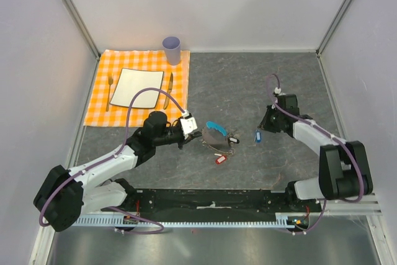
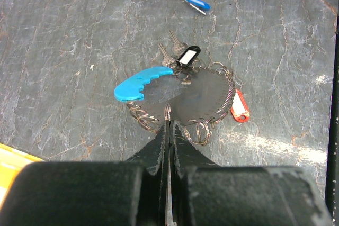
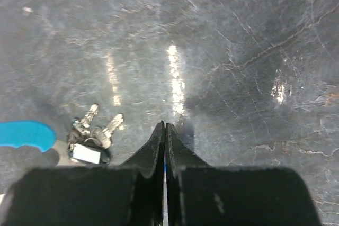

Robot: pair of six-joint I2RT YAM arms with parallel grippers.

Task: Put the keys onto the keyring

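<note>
The keyring [image 2: 142,84] is held up off the counter [image 1: 248,85], with the left fingers [image 2: 158,144] squeezed together on the near part of its chain. 1 red-tagged key [image 2: 239,107] lies against the chain. The right fingers [image 3: 154,146] are pressed closed beside a blue-tagged key [image 2: 197,2]; I cannot tell whether they grip it.

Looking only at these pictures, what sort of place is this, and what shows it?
Likely a robot lab test cell, not a home: a left arm and right arm bolted along the grey table edge, plain white walls boxing it in, and a staged orange checked mat.
</note>
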